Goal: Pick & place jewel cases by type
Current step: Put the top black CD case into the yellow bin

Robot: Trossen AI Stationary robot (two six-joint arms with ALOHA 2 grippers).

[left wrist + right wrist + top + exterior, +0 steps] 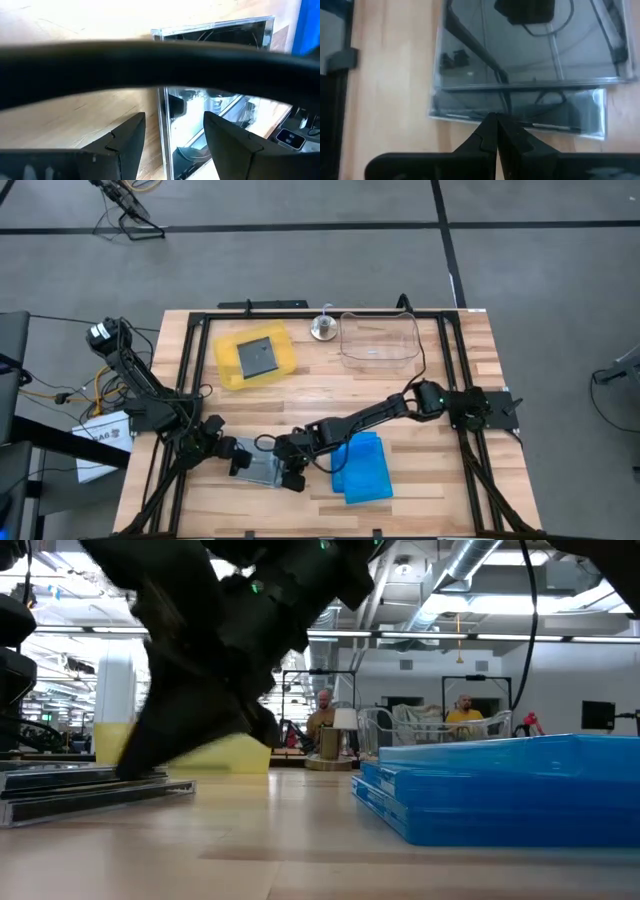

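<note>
clear-grey case stack: laid flat near the front edge of the table, left of centre; in the low view seen as a low pile of thin cases, count cannot be told.
left gripper: placed at the stack's left edge; jaws are spread, and in the left wrist view the case edge is seen just ahead of the gap between the two fingers. Whether the edge is touched cannot be told.
right gripper: placed at the stack's right front corner; fingers are pressed together with nothing between them. In the right wrist view the closed tip is seen against the near edge of the grey cases.
blue case stack: piled flat just right of the grey stack, under the right arm's reach; clear of both grippers.
yellow tray: set toward the back left; one grey case is seen lying in it.
clear tub: set at the back, right of the tray.
round metal object: seen between tray and tub.
</note>
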